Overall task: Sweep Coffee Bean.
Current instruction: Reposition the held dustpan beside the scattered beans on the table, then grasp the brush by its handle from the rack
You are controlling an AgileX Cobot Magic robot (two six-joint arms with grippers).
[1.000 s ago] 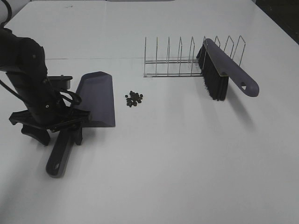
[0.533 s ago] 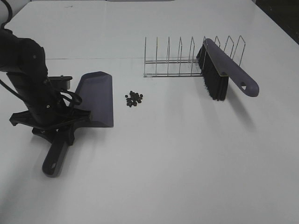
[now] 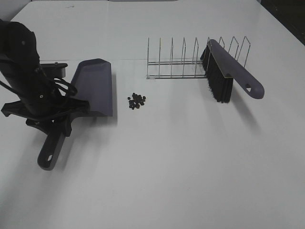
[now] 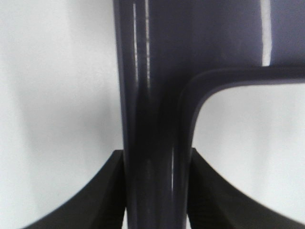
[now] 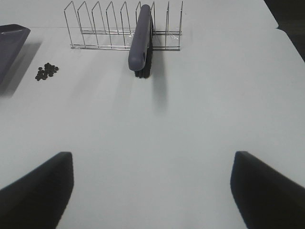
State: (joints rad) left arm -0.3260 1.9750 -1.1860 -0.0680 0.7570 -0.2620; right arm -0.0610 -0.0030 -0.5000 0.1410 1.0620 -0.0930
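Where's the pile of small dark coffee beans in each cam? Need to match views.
Exterior high: small dark coffee beans left of centre, just right of the purple-grey plastic dustpan.
Left wrist: not in it; only the dustpan's handle shows.
Right wrist: beans lie beside the dustpan's corner.
Shared landmark: the dustpan, in all three.

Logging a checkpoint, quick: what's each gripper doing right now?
Left gripper: shut on the dustpan handle.
Right gripper: open, holding nothing.

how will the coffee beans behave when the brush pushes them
The coffee beans are small, rounded and loose in a cluster, so they will probably roll and scatter. They look light, so a gentle stroke of the brush should move them.
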